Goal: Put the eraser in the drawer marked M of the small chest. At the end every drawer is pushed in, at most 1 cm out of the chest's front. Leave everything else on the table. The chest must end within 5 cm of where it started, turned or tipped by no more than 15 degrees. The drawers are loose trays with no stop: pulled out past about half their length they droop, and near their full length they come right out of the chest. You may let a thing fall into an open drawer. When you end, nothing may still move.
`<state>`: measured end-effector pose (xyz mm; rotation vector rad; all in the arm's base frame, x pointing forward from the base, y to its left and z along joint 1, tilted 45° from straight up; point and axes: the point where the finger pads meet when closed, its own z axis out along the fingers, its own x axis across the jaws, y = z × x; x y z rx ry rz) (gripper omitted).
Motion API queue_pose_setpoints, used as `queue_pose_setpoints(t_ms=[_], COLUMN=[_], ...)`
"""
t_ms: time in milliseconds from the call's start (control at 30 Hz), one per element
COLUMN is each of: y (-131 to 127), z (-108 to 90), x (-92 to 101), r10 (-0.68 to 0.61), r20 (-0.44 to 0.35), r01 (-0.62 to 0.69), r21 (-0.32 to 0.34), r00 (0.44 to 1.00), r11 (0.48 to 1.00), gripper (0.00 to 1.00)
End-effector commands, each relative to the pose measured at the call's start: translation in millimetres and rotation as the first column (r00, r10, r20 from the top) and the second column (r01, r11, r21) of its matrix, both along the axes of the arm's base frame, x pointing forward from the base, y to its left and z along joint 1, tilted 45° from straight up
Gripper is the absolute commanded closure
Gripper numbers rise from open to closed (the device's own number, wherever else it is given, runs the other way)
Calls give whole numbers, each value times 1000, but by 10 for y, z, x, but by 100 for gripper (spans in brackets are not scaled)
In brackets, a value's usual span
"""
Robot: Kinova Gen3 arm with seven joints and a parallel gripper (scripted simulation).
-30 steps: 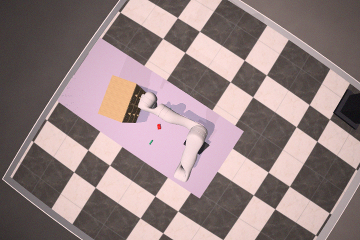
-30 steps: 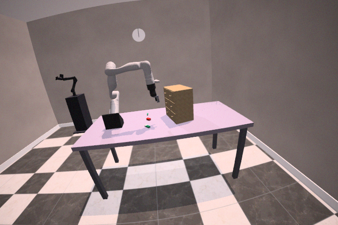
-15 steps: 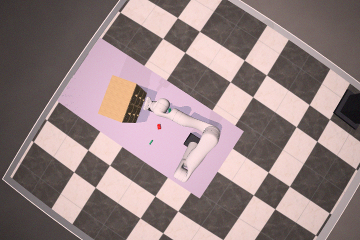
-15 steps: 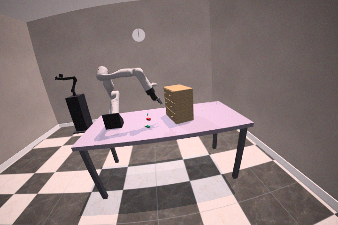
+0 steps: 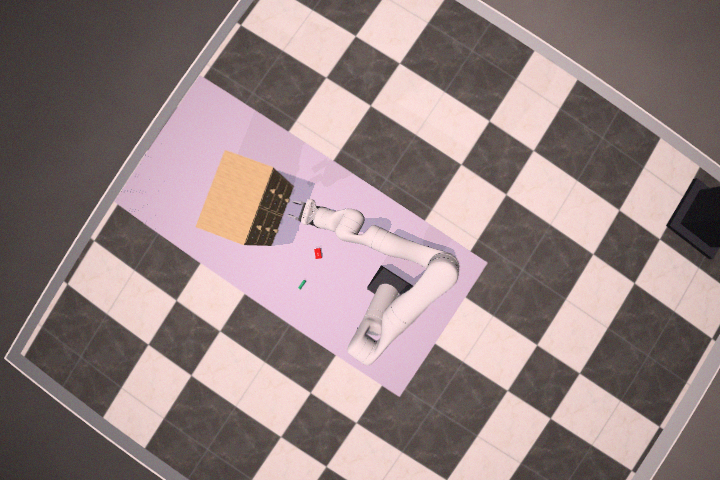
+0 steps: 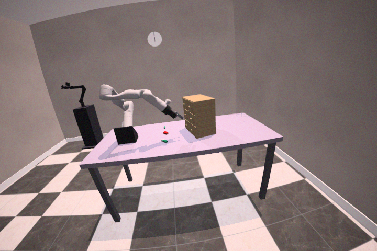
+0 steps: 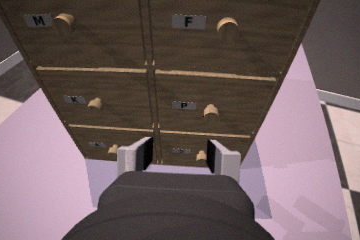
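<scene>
The wooden chest [image 5: 233,195] [image 6: 205,118] [image 7: 147,35] stands upright, its dark front toward the arm. Drawer M [image 7: 98,47] is at the upper left in the wrist view, with a round knob; it looks pushed in, as do the others visible. My gripper [image 5: 294,209] [image 6: 181,116] [image 7: 179,150] is open and empty, pointing at the front from a short distance away. In the wrist view its fingers appear before the lowest drawers. A green block with a pale end [image 6: 164,141], apparently the eraser, lies on the table; the arm hides it in the top view.
A red piece [image 5: 318,253] [image 6: 165,133] and a small green piece [image 5: 302,284] [image 6: 164,127] lie on the table [image 5: 259,271] [image 6: 239,127], between chest and arm base. Drawer F [image 7: 188,50] is beside M; K [image 7: 123,90] is below M, with P [image 7: 233,95] beside K.
</scene>
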<state>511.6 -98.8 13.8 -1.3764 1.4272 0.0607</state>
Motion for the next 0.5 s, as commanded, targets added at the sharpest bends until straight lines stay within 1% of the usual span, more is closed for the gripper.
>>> queue_pose_setpoints(t_ms=[0,333,400,467], y=[46,179,179,193], z=[-46,-135,-135,-138], x=[6,105,105,126], r10=[-67,-200,-200,-223], r20=[45,165,165,184], r01=[65,185,185,205], r21=[36,101,101,112], r00=[997,966,966,957], r11=[997,978,978,972], gripper=[0,0,0,0])
